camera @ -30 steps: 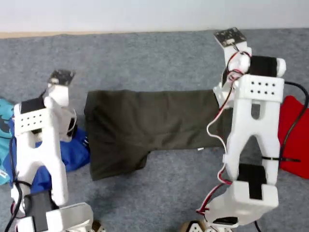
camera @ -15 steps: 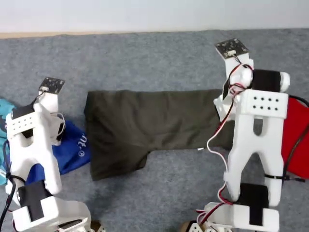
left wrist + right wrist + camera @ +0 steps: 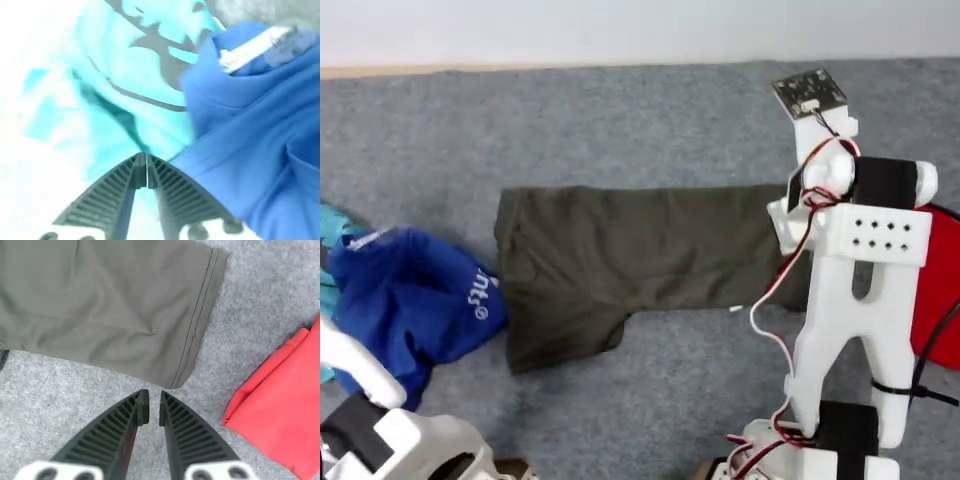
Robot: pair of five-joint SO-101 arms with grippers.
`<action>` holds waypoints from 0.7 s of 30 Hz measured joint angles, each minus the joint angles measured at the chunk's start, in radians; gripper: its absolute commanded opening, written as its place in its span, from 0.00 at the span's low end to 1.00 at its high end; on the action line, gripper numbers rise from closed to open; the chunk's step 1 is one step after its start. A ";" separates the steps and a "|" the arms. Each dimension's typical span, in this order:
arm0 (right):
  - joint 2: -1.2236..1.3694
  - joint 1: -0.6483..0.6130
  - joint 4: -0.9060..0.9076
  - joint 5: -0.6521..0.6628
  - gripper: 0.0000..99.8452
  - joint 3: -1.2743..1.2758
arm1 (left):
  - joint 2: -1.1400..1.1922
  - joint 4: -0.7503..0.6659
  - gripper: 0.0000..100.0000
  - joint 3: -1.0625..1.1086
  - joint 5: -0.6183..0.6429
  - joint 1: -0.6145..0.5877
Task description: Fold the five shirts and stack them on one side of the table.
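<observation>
The olive shirt is lying just ahead of the right gripper, whose empty jaws are sitting barely parted; grabbing one layer risks unfolding it. The blue shirt is bunching beside the left gripper, closed on nothing, inviting snags.

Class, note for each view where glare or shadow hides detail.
Left wrist view: strong glare bleaches much of the turquoise shirt, while the blue shirt is readable. Right wrist view: even light, and the olive shirt shows its hem stitching plainly. High view: even light, no glare on the grey table.
</observation>
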 measured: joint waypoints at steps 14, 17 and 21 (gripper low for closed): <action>0.000 0.000 0.000 0.000 0.05 0.000 | 0.000 0.473 0.14 -0.371 0.035 0.342; 0.000 0.000 0.000 0.000 0.05 0.000 | 0.012 0.448 0.17 -0.288 0.075 0.442; 0.000 0.000 0.002 0.000 0.05 0.003 | 0.084 0.384 0.18 -0.173 0.106 0.474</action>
